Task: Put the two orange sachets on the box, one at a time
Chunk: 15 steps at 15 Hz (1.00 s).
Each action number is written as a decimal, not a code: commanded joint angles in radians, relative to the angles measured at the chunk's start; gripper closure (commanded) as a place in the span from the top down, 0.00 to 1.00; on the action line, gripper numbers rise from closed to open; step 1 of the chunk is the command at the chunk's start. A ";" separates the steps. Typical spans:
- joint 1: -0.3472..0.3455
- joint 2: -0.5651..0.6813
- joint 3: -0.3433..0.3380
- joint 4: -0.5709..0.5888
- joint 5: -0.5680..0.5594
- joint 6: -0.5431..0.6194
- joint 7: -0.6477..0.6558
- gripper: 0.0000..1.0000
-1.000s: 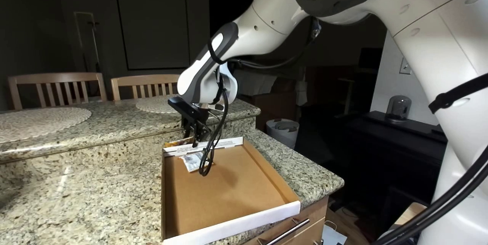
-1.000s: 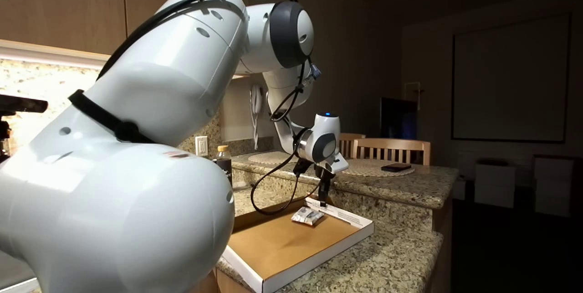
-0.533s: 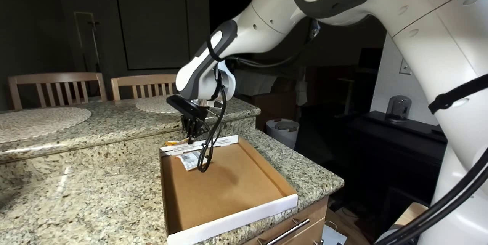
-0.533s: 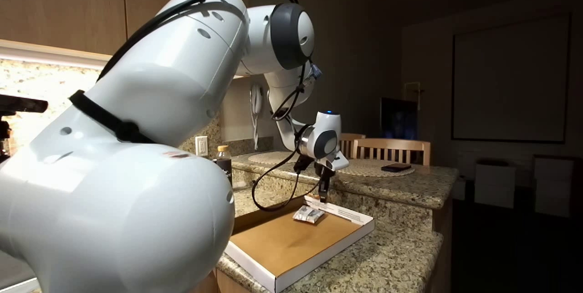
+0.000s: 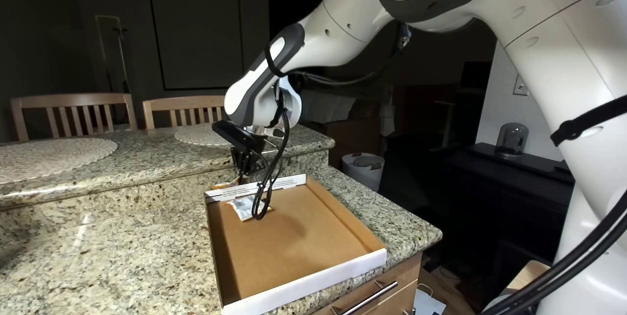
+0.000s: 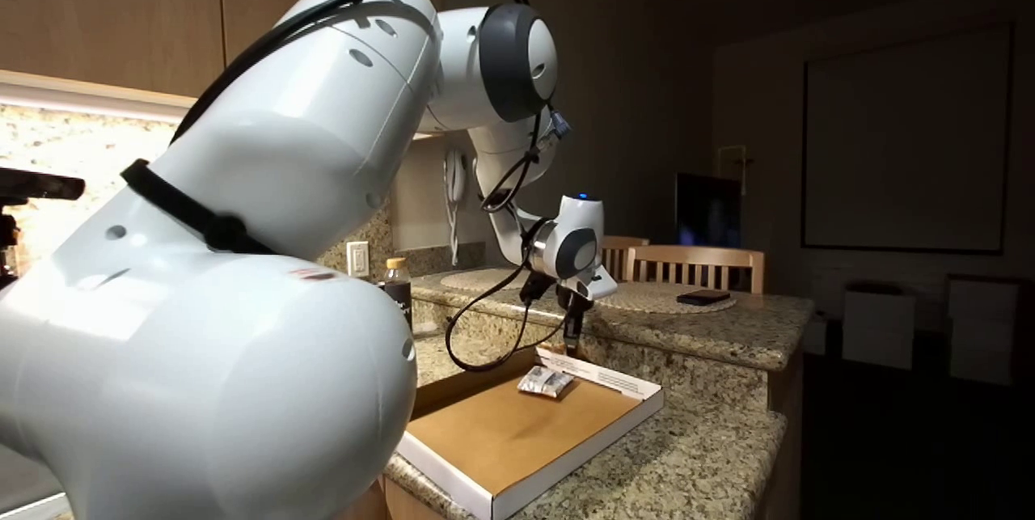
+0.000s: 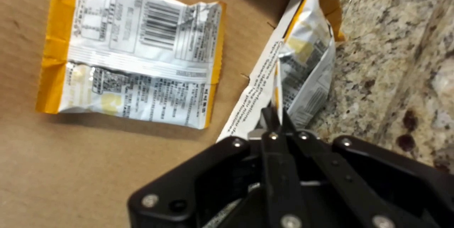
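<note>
A thin pinch: the gripper on the outer sachet

The gripper is clenched, its tips together on a narrow margin of the outer sachet. That sachet stands tilted on the counter, just outside the printed edge of the box, near a corner. So little film is caught that a slow, straight lift looks wisest, continued until the hanging end clears the printed edge; a snag there could pull the sachet free or drag the box. Then carry it inward and let go low, toward the box's middle, away from the inner sachet, which lies flat just inside the printed edge near the same corner.

Counted: two sachets, one in the box, one out; one box. On the raised ledge, two placemats; beyond it, two chairs.
</note>
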 commanded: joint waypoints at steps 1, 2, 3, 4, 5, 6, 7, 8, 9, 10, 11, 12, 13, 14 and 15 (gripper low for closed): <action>-0.024 -0.091 0.039 -0.102 0.038 -0.010 -0.044 0.00; -0.027 -0.122 0.051 -0.145 0.054 0.003 -0.047 0.00; -0.027 -0.153 0.058 -0.187 0.067 0.011 -0.042 0.00; -0.027 -0.189 0.063 -0.239 0.084 0.022 -0.031 0.00; -0.023 -0.223 0.063 -0.288 0.099 0.038 -0.019 0.00; -0.013 -0.261 0.050 -0.343 0.105 0.075 0.008 0.00; -0.012 -0.300 0.045 -0.391 0.119 0.109 0.023 0.00; -0.019 -0.338 0.051 -0.443 0.151 0.158 0.028 0.00; -0.020 -0.373 0.054 -0.497 0.175 0.195 0.035 0.00; -0.023 -0.407 0.061 -0.551 0.204 0.219 0.035 0.00; -0.037 -0.433 0.081 -0.596 0.255 0.234 0.020 0.00; -0.040 -0.459 0.093 -0.638 0.297 0.241 0.019 0.00; -0.040 -0.485 0.106 -0.686 0.343 0.250 0.018 0.00; -0.037 -0.509 0.115 -0.730 0.389 0.262 0.022 0.26; -0.031 -0.531 0.119 -0.767 0.424 0.257 0.025 0.27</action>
